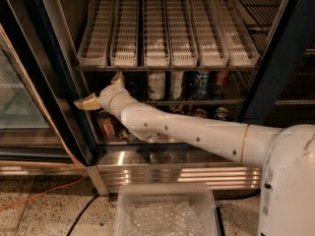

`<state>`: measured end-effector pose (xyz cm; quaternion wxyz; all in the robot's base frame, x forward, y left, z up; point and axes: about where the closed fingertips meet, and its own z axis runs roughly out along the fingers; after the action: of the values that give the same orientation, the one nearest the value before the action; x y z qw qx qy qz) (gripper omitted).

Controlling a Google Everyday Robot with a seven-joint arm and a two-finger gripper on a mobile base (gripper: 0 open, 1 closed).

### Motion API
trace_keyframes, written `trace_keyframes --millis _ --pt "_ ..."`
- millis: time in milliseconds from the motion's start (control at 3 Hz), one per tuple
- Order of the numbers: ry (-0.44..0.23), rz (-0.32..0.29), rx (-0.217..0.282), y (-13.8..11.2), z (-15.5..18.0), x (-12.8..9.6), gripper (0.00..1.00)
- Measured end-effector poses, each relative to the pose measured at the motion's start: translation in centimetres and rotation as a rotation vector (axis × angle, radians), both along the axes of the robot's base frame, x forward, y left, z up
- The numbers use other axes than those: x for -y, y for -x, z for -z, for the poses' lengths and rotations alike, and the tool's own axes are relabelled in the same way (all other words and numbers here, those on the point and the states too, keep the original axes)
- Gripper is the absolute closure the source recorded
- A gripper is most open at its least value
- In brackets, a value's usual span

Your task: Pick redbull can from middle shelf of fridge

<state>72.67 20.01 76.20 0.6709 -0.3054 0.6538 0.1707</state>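
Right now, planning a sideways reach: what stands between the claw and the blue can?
In the camera view, two white-labelled cans stand side by side between the open claw, under the white slotted rack's left end, and the blue can.
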Motion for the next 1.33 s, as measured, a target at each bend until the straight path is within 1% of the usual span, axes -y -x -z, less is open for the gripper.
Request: trace_keyframes --millis 333,667,1000,1333 --pt "0.013 0.046 -0.022 3.45 0.56 2.61 0.0" --pt "0.013 0.046 -0.022 3.45 0.56 2.61 0.0" --pt "0.013 0.046 -0.022 3.45 0.56 2.6 0.19" --pt "0.013 0.046 -0.022 3.45 0.56 2.6 0.42"
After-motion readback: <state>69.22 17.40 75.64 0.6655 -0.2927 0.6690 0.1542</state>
